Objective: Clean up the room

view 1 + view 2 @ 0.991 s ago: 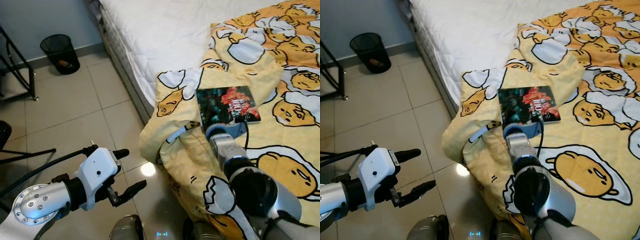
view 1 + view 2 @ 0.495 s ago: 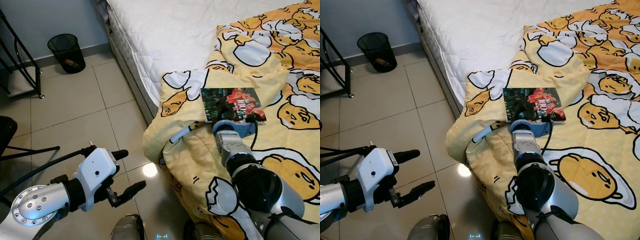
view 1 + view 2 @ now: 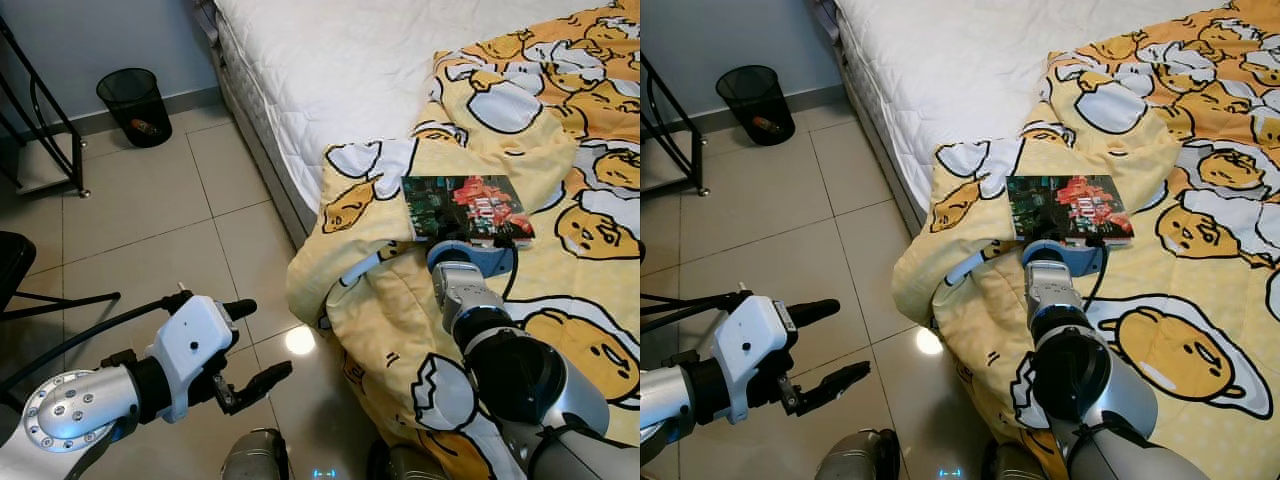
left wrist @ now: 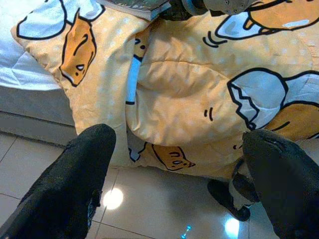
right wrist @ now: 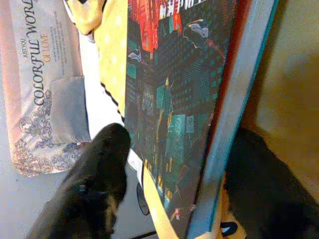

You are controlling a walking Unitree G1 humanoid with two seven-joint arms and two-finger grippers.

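A dark-covered book (image 3: 465, 205) with red lettering lies flat on the yellow egg-pattern duvet (image 3: 560, 290) on the bed. My right gripper (image 3: 478, 243) is at the book's near edge, open. In the right wrist view one black finger (image 5: 99, 189) is over the cover and the other is under the spine of the book (image 5: 174, 99). My left gripper (image 3: 262, 340) hangs open over the tiled floor beside the bed, holding nothing. In its wrist view it faces the drooping duvet corner (image 4: 164, 89).
The white mattress (image 3: 350, 60) is bare at the back. The duvet hangs over the bed's edge down to the beige tiles. A black mesh bin (image 3: 133, 105) stands by the wall, with a black metal rack (image 3: 40, 120) and a dark chair leg (image 3: 60, 305) at the left.
The whole picture shifted a little a second ago as the camera moved. My right gripper has stayed at the book's near edge, and the left arm has not moved.
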